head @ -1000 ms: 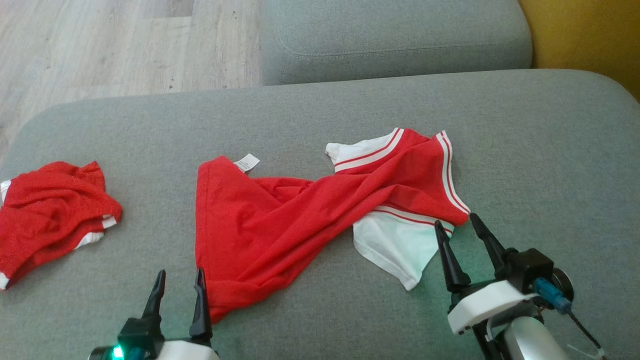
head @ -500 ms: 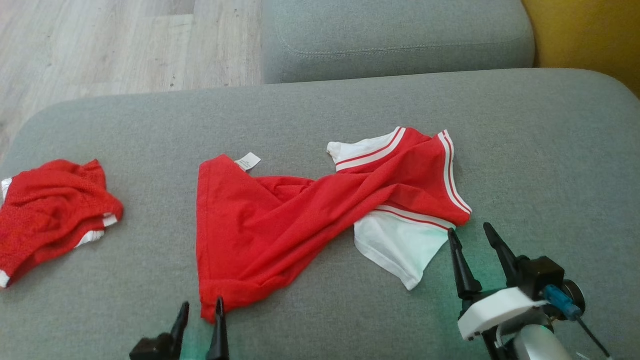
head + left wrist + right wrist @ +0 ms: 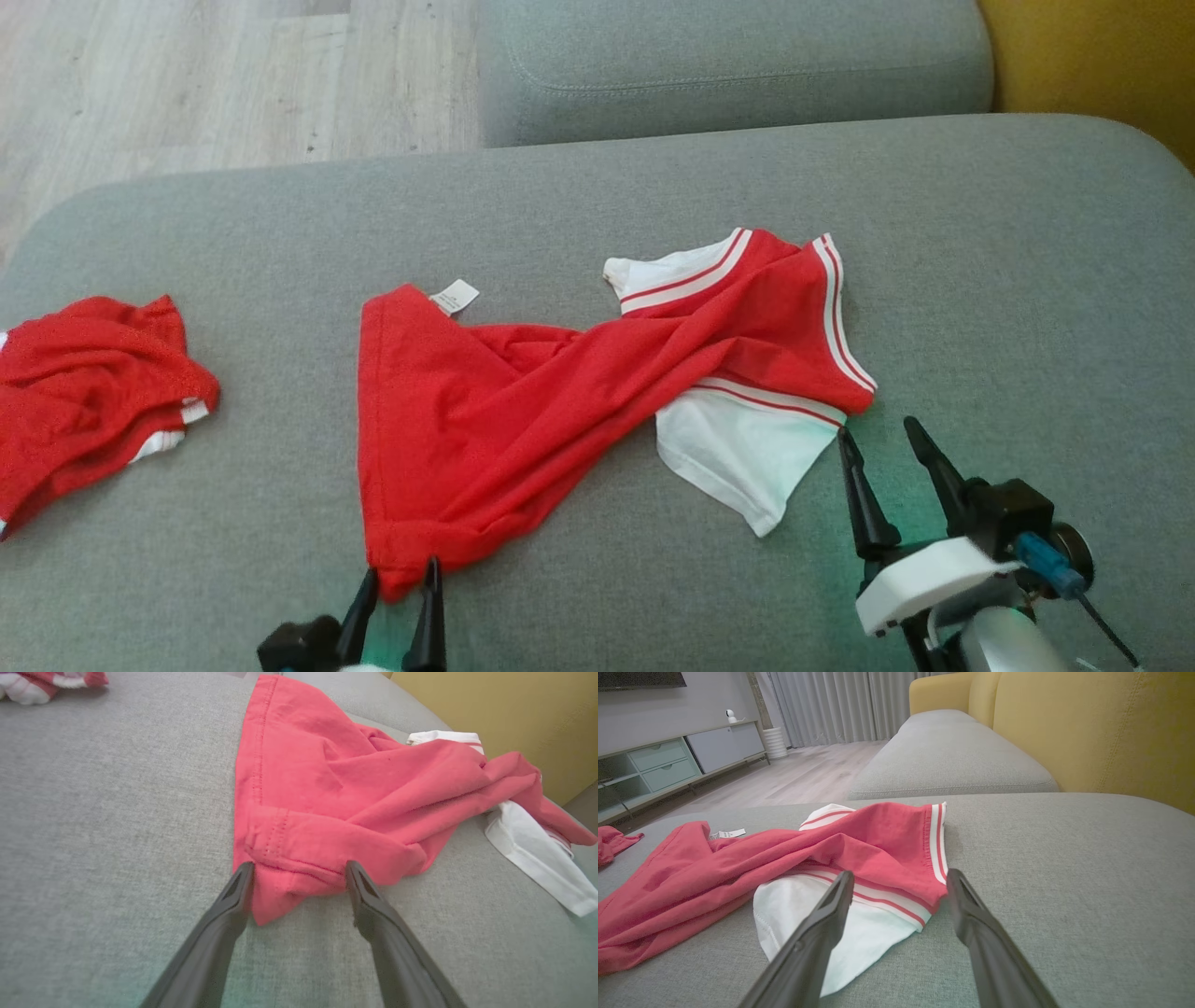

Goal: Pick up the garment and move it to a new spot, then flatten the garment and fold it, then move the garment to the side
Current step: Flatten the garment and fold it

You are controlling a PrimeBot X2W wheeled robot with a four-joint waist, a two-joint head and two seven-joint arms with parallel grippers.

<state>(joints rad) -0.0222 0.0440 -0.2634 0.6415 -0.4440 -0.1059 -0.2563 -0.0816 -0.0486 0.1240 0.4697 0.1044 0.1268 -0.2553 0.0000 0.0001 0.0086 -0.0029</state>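
Note:
The garment (image 3: 523, 401) is a red shirt with white sleeves and red-and-white striped trim, lying twisted on the grey sofa seat (image 3: 1008, 280). My left gripper (image 3: 401, 581) is open at its near hem corner. In the left wrist view that red corner (image 3: 299, 877) lies between the left gripper's (image 3: 299, 869) two fingers. My right gripper (image 3: 878, 437) is open just short of the striped shoulder corner beside the white sleeve (image 3: 738, 448). In the right wrist view the striped edge (image 3: 901, 896) sits between the right gripper's (image 3: 900, 875) spread fingers.
A second crumpled red garment (image 3: 84, 392) lies at the seat's left end. Behind it stand another grey cushion (image 3: 728, 75) and a yellow backrest (image 3: 1102, 65). Wooden floor (image 3: 187, 84) lies beyond the far edge, and a low cabinet (image 3: 668, 760) stands across the room.
My left gripper has moved right and back along the hem, and the near corner of the garment now lies between its fingers. The right gripper has drawn slightly back from the shoulder. The camera shifted a little.

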